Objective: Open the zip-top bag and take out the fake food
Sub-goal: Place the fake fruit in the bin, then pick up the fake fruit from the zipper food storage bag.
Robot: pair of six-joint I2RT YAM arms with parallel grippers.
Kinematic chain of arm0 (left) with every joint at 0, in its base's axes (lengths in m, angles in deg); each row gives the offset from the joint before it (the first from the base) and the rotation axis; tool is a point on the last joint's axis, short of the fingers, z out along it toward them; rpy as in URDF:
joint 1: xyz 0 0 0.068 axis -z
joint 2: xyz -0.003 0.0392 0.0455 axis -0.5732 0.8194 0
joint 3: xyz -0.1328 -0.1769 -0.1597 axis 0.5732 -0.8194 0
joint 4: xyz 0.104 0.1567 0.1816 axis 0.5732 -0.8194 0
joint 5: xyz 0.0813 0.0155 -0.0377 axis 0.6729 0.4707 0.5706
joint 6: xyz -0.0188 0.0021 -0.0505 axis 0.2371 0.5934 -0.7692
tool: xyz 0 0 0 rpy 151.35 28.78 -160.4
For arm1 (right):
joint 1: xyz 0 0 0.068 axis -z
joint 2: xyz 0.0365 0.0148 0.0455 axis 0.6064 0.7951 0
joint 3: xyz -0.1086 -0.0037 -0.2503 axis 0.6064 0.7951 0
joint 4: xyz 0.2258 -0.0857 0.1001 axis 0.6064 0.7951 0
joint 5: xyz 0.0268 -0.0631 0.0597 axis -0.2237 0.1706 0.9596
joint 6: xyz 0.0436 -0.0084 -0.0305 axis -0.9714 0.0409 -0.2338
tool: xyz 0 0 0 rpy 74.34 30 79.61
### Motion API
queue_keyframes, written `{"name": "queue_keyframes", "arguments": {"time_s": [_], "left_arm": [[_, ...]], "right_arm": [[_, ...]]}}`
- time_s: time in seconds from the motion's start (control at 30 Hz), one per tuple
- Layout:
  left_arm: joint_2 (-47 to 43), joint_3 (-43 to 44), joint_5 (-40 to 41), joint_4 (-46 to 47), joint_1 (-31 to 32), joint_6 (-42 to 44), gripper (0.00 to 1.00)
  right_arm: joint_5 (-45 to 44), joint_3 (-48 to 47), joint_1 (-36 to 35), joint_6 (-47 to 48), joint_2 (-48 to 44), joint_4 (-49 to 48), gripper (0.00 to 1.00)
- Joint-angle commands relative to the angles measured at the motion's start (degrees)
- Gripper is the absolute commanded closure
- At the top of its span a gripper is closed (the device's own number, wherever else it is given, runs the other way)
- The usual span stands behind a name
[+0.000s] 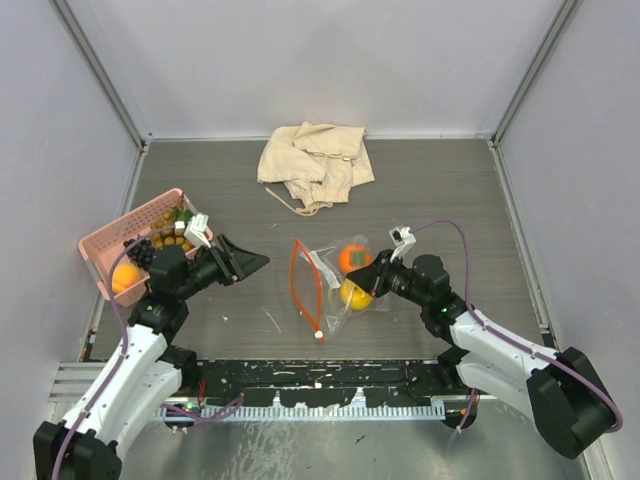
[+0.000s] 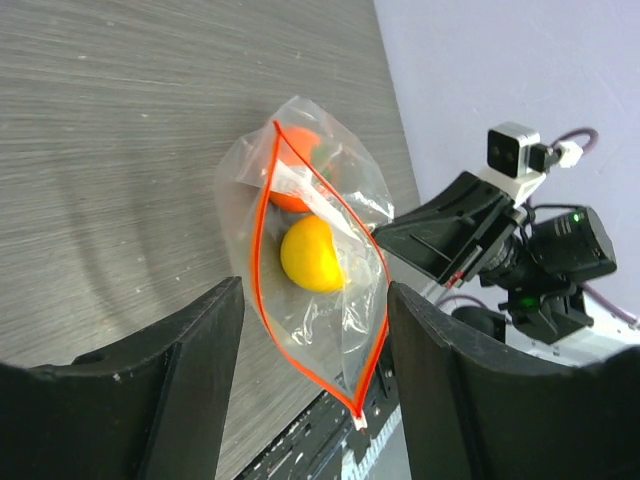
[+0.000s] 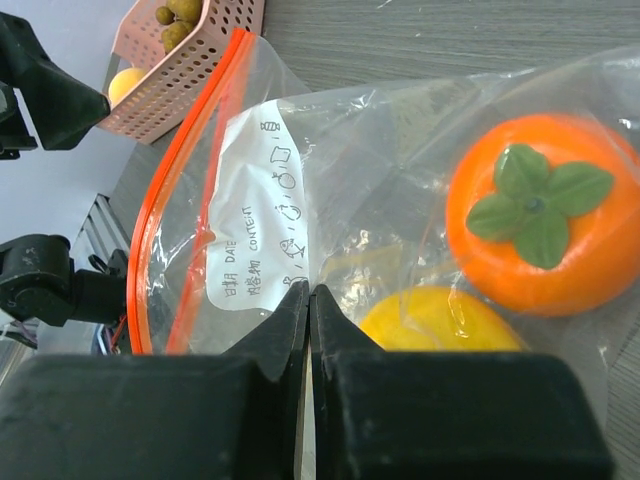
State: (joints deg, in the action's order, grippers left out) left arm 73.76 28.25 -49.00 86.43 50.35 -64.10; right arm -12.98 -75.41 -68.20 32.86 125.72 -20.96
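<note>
The zip-top bag lies mid-table with its orange-red zip strip parted into an open loop facing left. Inside it are an orange fruit with a green leaf cap and a yellow lemon. My right gripper is shut, pinching the clear film beside the white label, just left of the lemon. My left gripper hovers open to the left of the bag's mouth, apart from it. In the left wrist view the bag's mouth shows between its fingers, farther off.
A pink mesh basket at the left edge holds a tan berry cluster, dark grapes and an orange fruit, right behind my left arm. A crumpled beige cloth lies at the back. Walls close in the table on three sides.
</note>
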Motion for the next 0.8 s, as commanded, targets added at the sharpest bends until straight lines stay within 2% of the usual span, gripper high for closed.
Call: {"name": "queue_keyframes", "arguments": {"time_s": [0.0, 0.1, 0.2, 0.27, 0.33, 0.43, 0.5, 0.57, 0.7, 0.77], "left_arm": [[2.23, 0.3, -9.28, 9.77, 0.3, 2.8, 0.4], [1.3, -0.34, -10.72, 10.12, 0.59, 4.26, 0.41], [0.47, -3.25, -9.64, 14.86, 1.62, -1.49, 0.41], [-0.61, -5.22, -7.07, 15.49, 3.44, -6.36, 0.42], [-2.67, -3.31, -6.1, 11.29, 5.22, -2.88, 0.42], [-7.77, -0.58, -7.98, 0.71, 6.02, 7.12, 0.32], [-11.98, -3.4, -5.86, 3.17, 5.98, 8.94, 0.24], [-13.29, -7.3, -4.76, 11.25, 5.98, 5.88, 0.21], [-10.02, -10.99, -4.97, 18.6, 6.07, 1.33, 0.25], [-6.61, -10.85, -6.26, 18.77, 6.14, -0.82, 0.4]], "right_arm": [[-0.75, -1.25, 0.2, 3.43, -3.55, 1.51, 0.92], [-1.5, -3.24, 0.2, 7.55, -5.87, 6.81, 0.92], [-3.63, -4.59, 0.28, 10.38, -8.63, 12.67, 0.91], [-5.43, -4.8, 0.27, 9.52, -10.74, 16.66, 0.83], [-4.51, -3.42, 0.29, 8.6, -12.42, 14.64, 0.79], [-1.64, -0.21, 0.24, 8.42, -13.34, 5.95, 0.73], [-1.19, -0.21, 0.28, 7.54, -12.19, 5.08, 0.67], [-1.23, -3.51, 0.24, 8.05, -11.56, 8.85, 0.62], [-3.1, -4.86, 0.15, 7.79, -14.76, 14.53, 0.57], [-6.39, -5.69, 0.15, 7.85, -17.54, 19.6, 0.57]]}}
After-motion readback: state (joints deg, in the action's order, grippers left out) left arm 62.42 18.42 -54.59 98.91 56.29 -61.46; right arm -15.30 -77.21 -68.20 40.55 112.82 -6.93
